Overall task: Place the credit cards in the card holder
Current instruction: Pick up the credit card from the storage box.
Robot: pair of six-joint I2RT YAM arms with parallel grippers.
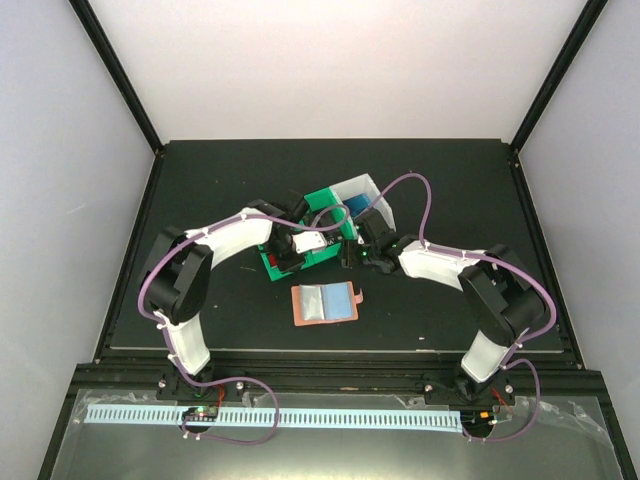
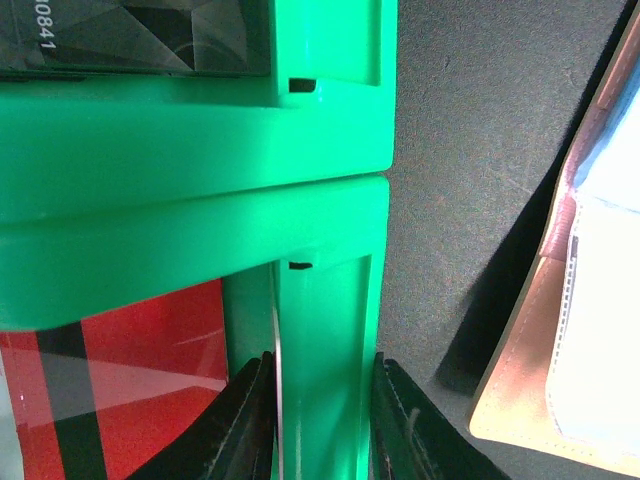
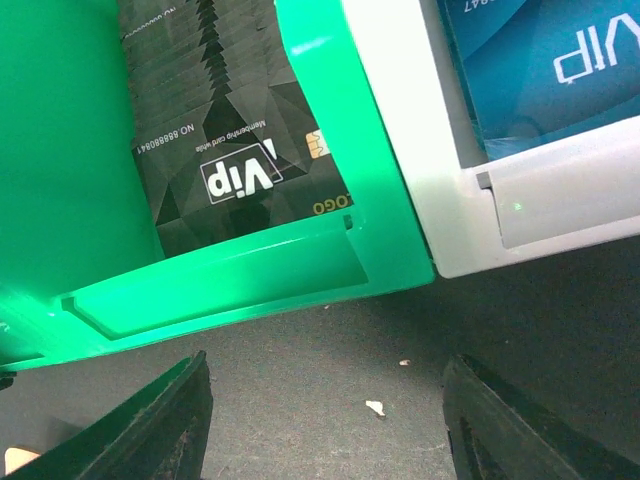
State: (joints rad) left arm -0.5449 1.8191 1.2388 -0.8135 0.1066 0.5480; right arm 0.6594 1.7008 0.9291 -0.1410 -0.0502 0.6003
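I have the left end effector [image 2: 320, 425] astride the side wall of the green plastic bin [image 2: 200, 150]. Its jaws are narrow and sit just beside each face of the wall. I cannot tell whether they grip the thin card edge standing there.

The red-printed plastic credit card [image 2: 130, 370] lies inside that bin, just beside the inner finger.

The reddish-brown leather card holder [image 1: 325, 303] lies open on the dark worktop [image 1: 200, 180] near the bins, slots up, probably so it can receive cards.

The right end effector [image 3: 330, 430] hangs partly open and empty just before the green bin and the white plastic bin [image 3: 440, 200].
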